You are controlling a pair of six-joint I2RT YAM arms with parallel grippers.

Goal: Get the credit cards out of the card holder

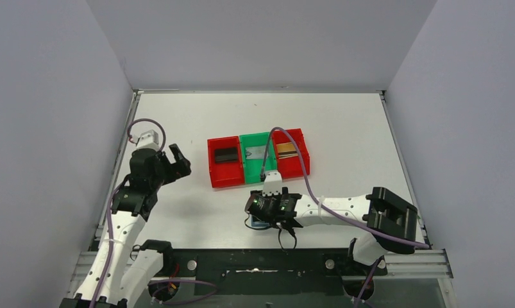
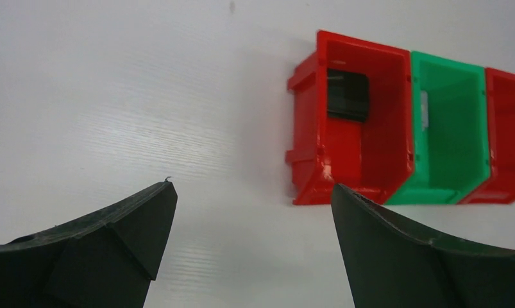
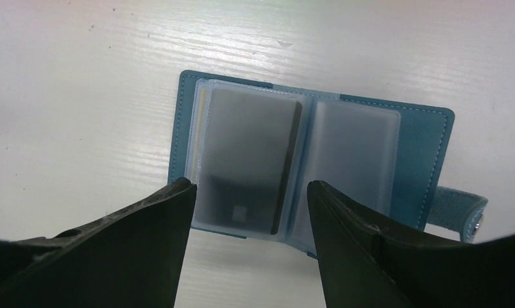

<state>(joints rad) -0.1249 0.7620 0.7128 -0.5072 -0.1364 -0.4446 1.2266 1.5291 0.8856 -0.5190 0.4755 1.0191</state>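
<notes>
The teal card holder [image 3: 428, 147] lies open flat on the white table, snap tab [image 3: 463, 212] at its right. A dark credit card [image 3: 251, 154] sits in its left frosted sleeve, and the right sleeve [image 3: 354, 151] looks empty. My right gripper [image 3: 251, 185] hovers open just above the holder's near edge, touching nothing. In the top view only a blue corner of the holder [image 1: 253, 222] shows under this gripper [image 1: 267, 217]. My left gripper [image 2: 253, 186] is open and empty over bare table, left of the bins; it also shows in the top view [image 1: 177, 160].
Three bins stand in a row mid-table. The left red bin [image 1: 213, 163] holds a black card [image 1: 226, 154], the green bin [image 1: 251, 174] a silver-grey card [image 1: 257, 152], and the right red bin [image 1: 304, 157] a gold-brown card [image 1: 287, 149]. Grey walls enclose the table.
</notes>
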